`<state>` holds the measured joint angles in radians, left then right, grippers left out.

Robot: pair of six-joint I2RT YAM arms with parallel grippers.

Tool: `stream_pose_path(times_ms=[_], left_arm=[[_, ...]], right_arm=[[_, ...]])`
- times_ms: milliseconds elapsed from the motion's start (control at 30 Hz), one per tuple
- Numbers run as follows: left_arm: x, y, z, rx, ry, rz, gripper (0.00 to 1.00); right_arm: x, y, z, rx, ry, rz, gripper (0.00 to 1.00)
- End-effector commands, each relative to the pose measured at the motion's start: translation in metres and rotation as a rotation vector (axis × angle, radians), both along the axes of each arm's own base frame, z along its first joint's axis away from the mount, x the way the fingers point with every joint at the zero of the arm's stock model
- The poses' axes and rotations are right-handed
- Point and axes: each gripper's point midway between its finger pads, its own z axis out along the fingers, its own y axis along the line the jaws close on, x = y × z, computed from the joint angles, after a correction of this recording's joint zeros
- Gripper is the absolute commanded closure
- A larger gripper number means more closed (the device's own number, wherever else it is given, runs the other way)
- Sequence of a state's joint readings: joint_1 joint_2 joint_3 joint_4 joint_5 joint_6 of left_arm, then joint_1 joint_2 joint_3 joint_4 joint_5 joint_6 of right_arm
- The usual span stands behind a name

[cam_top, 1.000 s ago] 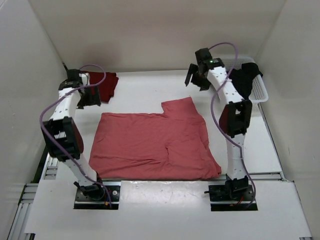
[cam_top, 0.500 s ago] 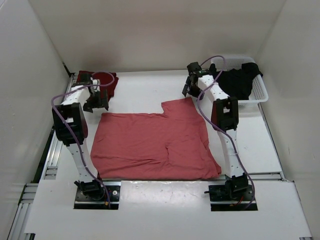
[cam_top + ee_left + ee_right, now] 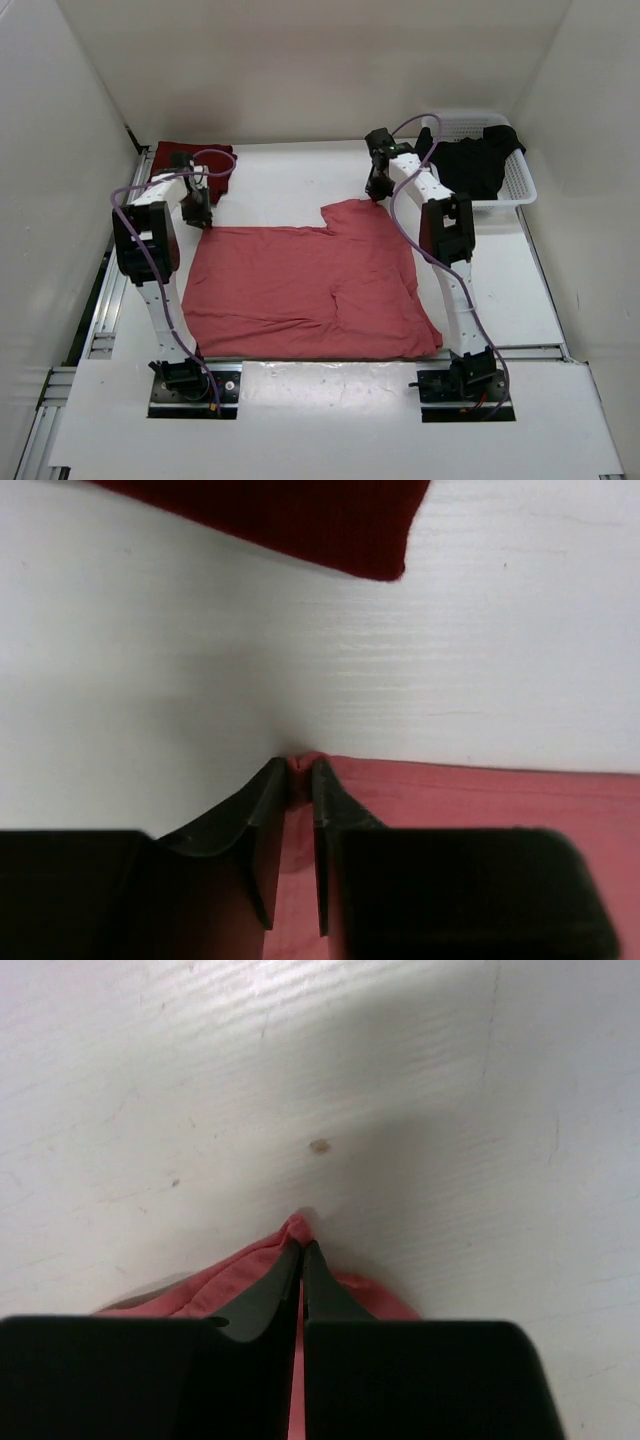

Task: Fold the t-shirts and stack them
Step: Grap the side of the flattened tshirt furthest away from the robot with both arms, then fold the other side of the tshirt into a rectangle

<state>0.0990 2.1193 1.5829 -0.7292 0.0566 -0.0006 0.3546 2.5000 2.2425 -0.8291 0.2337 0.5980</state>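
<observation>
Salmon t-shirt [image 3: 300, 290]: left gripper [image 3: 300, 768], right gripper [image 3: 302, 1244] apparently clamped on far corners.

The salmon pink t-shirt [image 3: 300, 290] was plain; the dark maroon t-shirt [image 3: 165, 158] likewise plain; the black t-shirt [image 3: 470, 165] unpatterned; the basket [image 3: 520, 178] white, perforated; the table [image 3: 280, 180] white.

text: none legible; labels — none; brands — none; numbers: none; signs: none

Left arm [image 3: 142, 238]: elbow raised, wrist tipped down.
Left end effector [image 3: 300, 772]: pinching the salmon pink t-shirt [image 3: 480, 798] at a corner.
Right arm [image 3: 447, 225]: stretched forward, wrist down.
Right end effector [image 3: 302, 1250]: pinching likewise.
</observation>
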Motion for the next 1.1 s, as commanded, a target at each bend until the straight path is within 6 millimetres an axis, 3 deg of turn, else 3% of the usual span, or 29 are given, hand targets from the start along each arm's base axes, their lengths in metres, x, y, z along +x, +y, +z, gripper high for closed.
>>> stream_pose_path(times_ms=[0,33,67,100,167,200,233,267,300,333,367,400,467,533,567,600,633,667,700,733,833,967,1067], left_arm=[[-0.003,-0.009,-0.004,-0.052,0.010,-0.016,0.77],[-0.008,-0.009,-0.003,-0.052,0.015,-0.016,0.84],[-0.010,-0.009,0.002,-0.051,0.006,-0.016,0.90],[-0.013,-0.010,0.002,-0.052,0.009,-0.016,0.90],[-0.021,-0.011,0.008,-0.051,0.006,-0.016,0.90],[-0.023,-0.011,0.011,-0.051,0.001,-0.017,0.90],[-0.025,-0.008,0.014,-0.036,-0.004,-0.012,0.90],[-0.025,-0.008,0.026,-0.033,-0.029,-0.012,0.90],[-0.024,-0.006,0.034,-0.021,-0.050,-0.008,0.90],[-0.022,-0.006,0.044,-0.018,-0.074,-0.009,0.90],[-0.023,-0.006,0.063,-0.013,-0.118,-0.009,0.90],[-0.024,-0.008,0.071,0.000,-0.135,-0.013,0.90],[-0.036,-0.011,0.092,0.022,-0.181,-0.019,0.90],[-0.054,-0.011,0.094,0.063,-0.177,-0.017,0.90],[-0.078,-0.013,0.076,0.075,-0.119,-0.020,0.90],[-0.090,-0.013,0.082,0.096,-0.135,-0.021,0.90],[-0.103,-0.007,0.078,0.129,-0.117,-0.007,0.90],[-0.127,-0.005,0.059,0.147,-0.064,-0.002,0.90],[-0.138,0.002,0.063,0.168,-0.078,0.017,0.90],[-0.148,0.009,0.060,0.207,-0.073,0.033,0.90],[-0.177,0.026,0.055,0.243,-0.074,0.094,0.90],[-0.197,0.026,0.045,0.251,-0.063,0.097,0.90],[-0.200,0.031,0.043,0.280,-0.068,0.110,0.90]], right_arm=[[-0.010,0.005,0.024,0.025,-0.007,0.035,1.00],[-0.010,0.007,0.036,0.041,-0.028,0.039,1.00],[-0.013,0.007,0.035,0.050,-0.023,0.044,1.00],[-0.017,0.008,0.049,0.062,-0.039,0.059,1.00],[-0.026,0.012,0.055,0.097,-0.035,0.087,1.00],[-0.031,0.012,0.074,0.107,-0.060,0.104,1.00],[-0.034,0.010,0.082,0.108,-0.077,0.113,1.00],[-0.049,0.006,0.074,0.104,-0.038,0.116,1.00],[-0.055,0.005,0.097,0.122,-0.081,0.130,1.00],[-0.061,0.003,0.103,0.125,-0.092,0.131,1.00],[-0.079,-0.004,0.093,0.113,-0.051,0.129,1.00],[-0.087,-0.007,0.116,0.127,-0.099,0.131,1.00],[-0.121,-0.013,0.123,0.135,-0.094,0.145,1.00],[-0.143,-0.022,0.124,0.138,-0.089,0.137,1.00],[-0.160,-0.021,0.137,0.156,-0.116,0.155,1.00],[-0.186,-0.028,0.115,0.139,-0.047,0.152,1.00],[-0.199,-0.032,0.111,0.146,-0.035,0.131,1.00],[-0.213,-0.038,0.121,0.160,-0.062,0.123,1.00],[-0.240,-0.048,0.098,0.143,0.003,0.109,1.00],[-0.254,-0.050,0.108,0.166,-0.034,0.104,1.00],[-0.293,-0.057,0.100,0.171,-0.039,0.115,1.00],[-0.322,-0.062,0.083,0.168,-0.015,0.115,1.00],[-0.340,-0.067,0.068,0.164,0.029,0.095,1.00]])
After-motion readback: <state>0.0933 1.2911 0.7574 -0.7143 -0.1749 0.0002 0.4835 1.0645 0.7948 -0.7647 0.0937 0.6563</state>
